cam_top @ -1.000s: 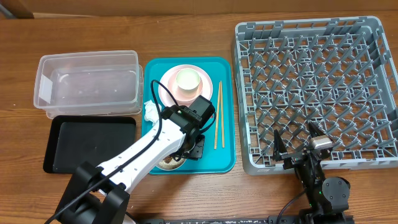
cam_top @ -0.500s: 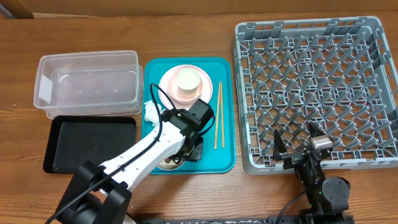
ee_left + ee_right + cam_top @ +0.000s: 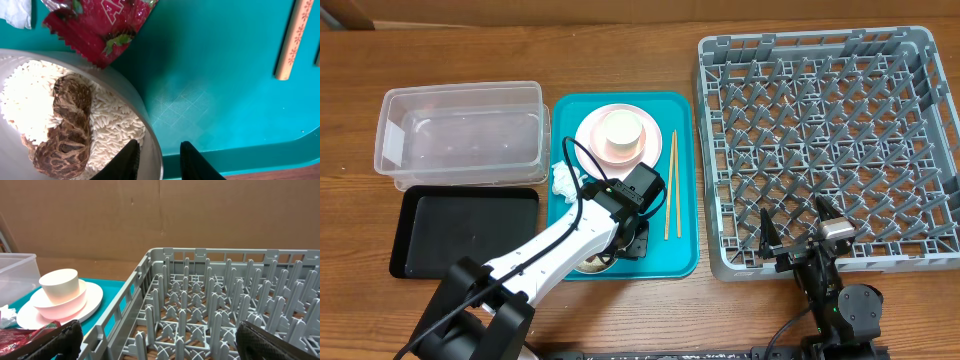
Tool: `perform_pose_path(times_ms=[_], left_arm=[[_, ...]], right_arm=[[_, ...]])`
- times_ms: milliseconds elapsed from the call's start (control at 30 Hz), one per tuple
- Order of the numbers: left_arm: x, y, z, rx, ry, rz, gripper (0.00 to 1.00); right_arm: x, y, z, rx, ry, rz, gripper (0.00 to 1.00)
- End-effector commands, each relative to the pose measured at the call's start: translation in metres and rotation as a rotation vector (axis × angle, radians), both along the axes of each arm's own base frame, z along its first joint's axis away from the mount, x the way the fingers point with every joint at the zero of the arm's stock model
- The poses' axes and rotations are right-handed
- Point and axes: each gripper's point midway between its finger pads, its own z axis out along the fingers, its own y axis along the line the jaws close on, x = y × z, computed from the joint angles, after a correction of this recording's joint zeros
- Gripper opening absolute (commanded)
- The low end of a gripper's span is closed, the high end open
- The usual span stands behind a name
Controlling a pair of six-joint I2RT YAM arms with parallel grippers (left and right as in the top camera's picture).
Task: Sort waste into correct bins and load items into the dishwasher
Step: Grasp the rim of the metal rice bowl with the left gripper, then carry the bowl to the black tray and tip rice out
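My left gripper point(image 3: 159, 145) straddles the right rim of the small white bowl point(image 3: 149, 131): one finger inside against the rice grains point(image 3: 115, 117), the other outside with a sliver of gap. Brown scraps point(image 3: 70, 130) lie on the rice. The red snack wrapper point(image 3: 100, 22) rests against the bowl's far edge, and the tissue point(image 3: 562, 180) lies left of it. The cream cup point(image 3: 621, 129) sits in the pink bowl on the pink plate point(image 3: 587, 140). Two chopsticks point(image 3: 670, 185) lie on the teal tray. My right gripper point(image 3: 798, 232) stands wide open over the dish rack's point(image 3: 820, 130) near edge.
The teal serving tray point(image 3: 682, 240) holds the dishes. A clear tub point(image 3: 460, 135) stands to its left, with the flat black tray point(image 3: 460, 232) in front of the tub. My left arm lies across the teal tray's near left corner.
My left gripper has sunk a little over the white bowl and its jaws have narrowed round the rim. The right arm has not moved.
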Motion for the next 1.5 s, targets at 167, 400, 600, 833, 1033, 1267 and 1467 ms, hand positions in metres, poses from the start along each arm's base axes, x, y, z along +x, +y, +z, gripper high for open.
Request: perform_pose_path(times_ms=[167,400,600,833,1033,1267,1467], left_arm=[[-0.001,0.005,-0.006,0.036,-0.007,0.003,0.29],[-0.001,0.006,-0.006,0.039,-0.005,0.027,0.04],[-0.001,0.006,-0.006,0.039,-0.007,0.046,0.04],[0.006,0.004,0.006,0.039,-0.029,-0.024,0.04],[0.014,0.002,0.052,0.038,-0.062,-0.057,0.04],[0.022,0.012,0.096,0.028,-0.063,-0.089,0.04],[0.031,0.030,0.112,-0.145,-0.014,-0.064,0.04]], right_arm=[[0.000,0.001,-0.001,0.003,-0.005,0.003,1.00],[0.000,0.001,-0.001,0.003,-0.005,0.003,1.00],[0.000,0.001,-0.001,0.003,-0.005,0.003,1.00],[0.000,0.001,-0.001,0.003,-0.005,0.003,1.00],[0.000,0.001,-0.001,0.003,-0.005,0.003,1.00],[0.000,0.001,-0.001,0.003,-0.005,0.003,1.00],[0.000,0.001,-0.001,0.003,-0.005,0.003,1.00]])
